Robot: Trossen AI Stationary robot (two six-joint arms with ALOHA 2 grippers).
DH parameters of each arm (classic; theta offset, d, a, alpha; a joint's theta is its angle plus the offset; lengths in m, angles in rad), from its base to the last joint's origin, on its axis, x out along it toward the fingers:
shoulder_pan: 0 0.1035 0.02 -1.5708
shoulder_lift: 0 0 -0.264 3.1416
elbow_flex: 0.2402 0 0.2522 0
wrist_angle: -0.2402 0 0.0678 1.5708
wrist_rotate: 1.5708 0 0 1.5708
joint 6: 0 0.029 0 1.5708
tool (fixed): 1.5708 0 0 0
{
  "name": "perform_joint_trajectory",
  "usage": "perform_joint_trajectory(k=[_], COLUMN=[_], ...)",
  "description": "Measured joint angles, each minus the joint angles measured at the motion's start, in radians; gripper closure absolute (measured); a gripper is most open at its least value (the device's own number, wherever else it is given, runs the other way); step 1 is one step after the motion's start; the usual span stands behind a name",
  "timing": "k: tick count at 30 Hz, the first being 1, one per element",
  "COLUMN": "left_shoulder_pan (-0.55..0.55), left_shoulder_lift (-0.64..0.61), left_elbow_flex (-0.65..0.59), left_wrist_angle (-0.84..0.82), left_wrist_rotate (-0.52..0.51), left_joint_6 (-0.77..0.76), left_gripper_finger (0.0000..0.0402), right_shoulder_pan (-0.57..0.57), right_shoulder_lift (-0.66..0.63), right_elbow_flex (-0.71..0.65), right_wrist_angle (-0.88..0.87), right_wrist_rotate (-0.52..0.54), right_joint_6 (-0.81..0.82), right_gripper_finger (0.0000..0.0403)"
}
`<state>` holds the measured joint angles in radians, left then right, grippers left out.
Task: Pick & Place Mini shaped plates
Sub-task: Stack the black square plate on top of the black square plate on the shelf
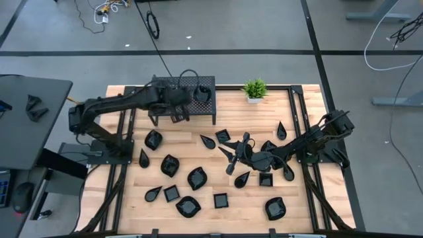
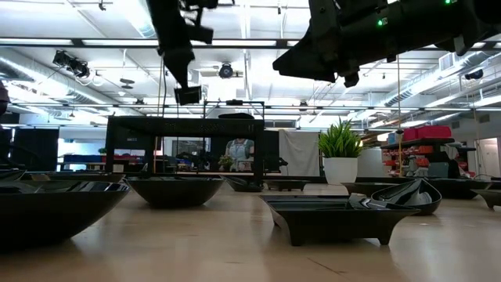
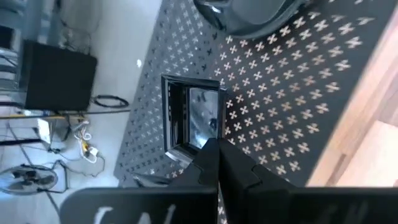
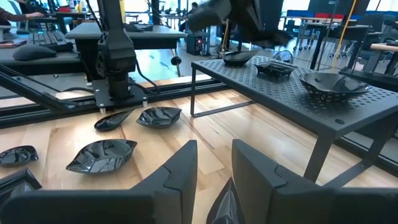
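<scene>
Mini shaped plates (image 1: 196,177) lie scattered on table (image 1: 304,205); few sit on rack (image 1: 186,84). We see left gripper (image 3: 217,163) pinched empty over square plate (image 3: 193,118) on rack. Right gripper (image 1: 232,153) gapes above teardrop plate (image 4: 225,204). Judged next: descend, clamp rim.

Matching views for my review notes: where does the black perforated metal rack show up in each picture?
High view: the perforated rack sits at the table's far edge, left of the potted plant.
Low view: rack in the background, left of centre, plant to its right.
Left wrist view: its top fills most of the picture.
Right wrist view: rack on the right, dishes on it.
Shared landmark: the plant, in the high and low views only.
</scene>
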<state>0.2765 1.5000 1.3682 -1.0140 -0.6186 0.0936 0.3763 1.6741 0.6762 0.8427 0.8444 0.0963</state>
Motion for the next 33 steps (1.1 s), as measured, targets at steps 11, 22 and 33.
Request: perform_joint_trajectory(k=[11,22,33], left_shoulder_pan=[0.07,0.07,0.07], left_shoulder_lift=[0.106,0.13,0.13], left_elbow_flex=[0.0,-0.001,-0.001], left_wrist_angle=[0.019,0.042,0.044], left_wrist_rotate=[-0.026,-0.061,-0.056], left_joint_6=[0.111,0.128,0.127], left_gripper_finger=[0.0397,0.0391,0.0356], right_shoulder_pan=[0.0,0.0,0.0], right_shoulder_lift=[0.0,0.0,0.0], right_elbow_flex=[0.0,0.0,0.0], right_wrist_angle=[-0.007,-0.015,-0.015], right_wrist_rotate=[0.0,0.0,0.0], right_joint_6=[0.01,0.023,0.023], right_gripper_finger=[0.03,0.03,0.03])
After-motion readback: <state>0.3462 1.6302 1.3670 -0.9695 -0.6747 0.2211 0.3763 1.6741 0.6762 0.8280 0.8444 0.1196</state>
